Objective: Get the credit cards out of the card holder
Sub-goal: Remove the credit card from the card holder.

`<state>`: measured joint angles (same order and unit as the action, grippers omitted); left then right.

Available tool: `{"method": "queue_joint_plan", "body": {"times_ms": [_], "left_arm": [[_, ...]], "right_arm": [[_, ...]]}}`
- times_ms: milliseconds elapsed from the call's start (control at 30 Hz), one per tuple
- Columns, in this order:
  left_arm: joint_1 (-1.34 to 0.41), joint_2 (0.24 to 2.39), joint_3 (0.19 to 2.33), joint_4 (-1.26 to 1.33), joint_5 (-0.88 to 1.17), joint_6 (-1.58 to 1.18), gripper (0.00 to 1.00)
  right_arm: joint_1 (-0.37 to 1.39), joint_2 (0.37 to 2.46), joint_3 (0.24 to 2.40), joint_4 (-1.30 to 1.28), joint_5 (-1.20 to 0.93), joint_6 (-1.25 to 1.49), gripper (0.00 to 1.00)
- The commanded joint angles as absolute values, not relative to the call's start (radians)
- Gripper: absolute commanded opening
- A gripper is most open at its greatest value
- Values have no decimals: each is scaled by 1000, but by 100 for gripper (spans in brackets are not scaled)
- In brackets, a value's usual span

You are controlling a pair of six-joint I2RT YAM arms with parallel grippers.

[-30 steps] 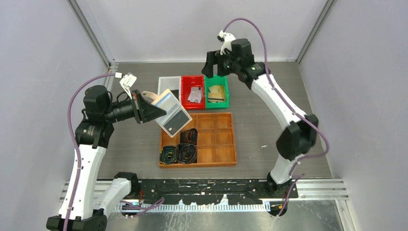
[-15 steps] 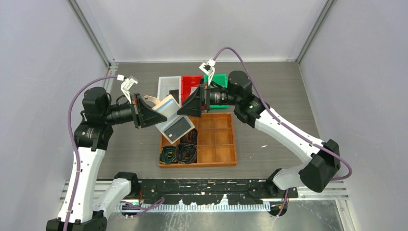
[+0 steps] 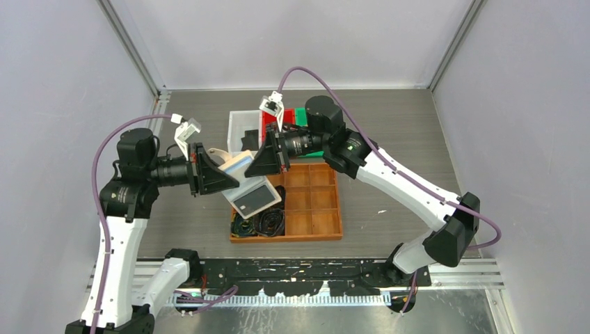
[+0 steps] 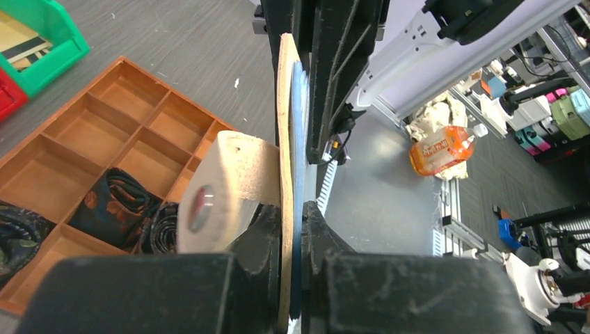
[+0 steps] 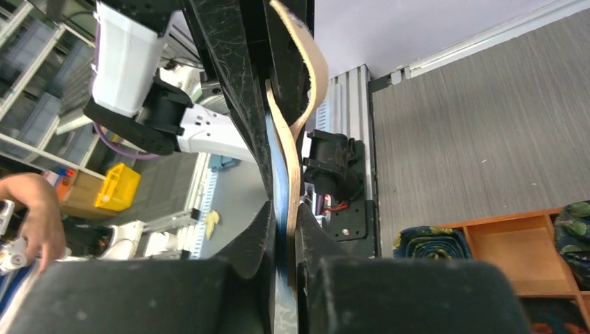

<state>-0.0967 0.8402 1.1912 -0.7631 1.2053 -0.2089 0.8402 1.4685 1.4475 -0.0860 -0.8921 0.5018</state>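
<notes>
Two end effectors face each other above the tabletop (image 3: 396,132), both gripping the card holder (image 3: 243,182), which is held up between them. The left end effector (image 3: 224,172) has its jaws pressed narrow on one edge of the holder. In its wrist view the tan cover and blue lining run edge-on straight out from between its fingers (image 4: 268,229), and the strap tab (image 4: 222,184) curls off to their left. The right end effector (image 3: 256,165) comes in from the opposite side. Its jaws are closed narrow on the tan and blue layers, which its wrist view shows pinched between its fingers (image 5: 254,229). Below both end effectors the holder's open lower leaf tilts down, with a dark credit card (image 3: 253,198) showing in its pocket. Under that leaf sits the wooden tray (image 3: 321,221), with coiled belts (image 3: 270,223) in its compartments. Beyond the right end effector, a white bin (image 3: 245,122) holds another black card (image 3: 245,141).
</notes>
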Motion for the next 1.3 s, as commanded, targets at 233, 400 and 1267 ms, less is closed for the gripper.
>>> {"method": "queue_joint_plan", "body": {"times_ms": [233, 400, 1267], "left_arm": [[-96, 809, 1180, -721, 1158, -257, 85], [-96, 723, 1073, -463, 1168, -554, 76], [-95, 844, 1246, -1066, 1245, 163, 0]], "right_arm": [[857, 1398, 1437, 65, -704, 598, 1], [856, 1331, 1217, 520, -550, 858, 1], [906, 1477, 1652, -548, -818, 154, 67]]}}
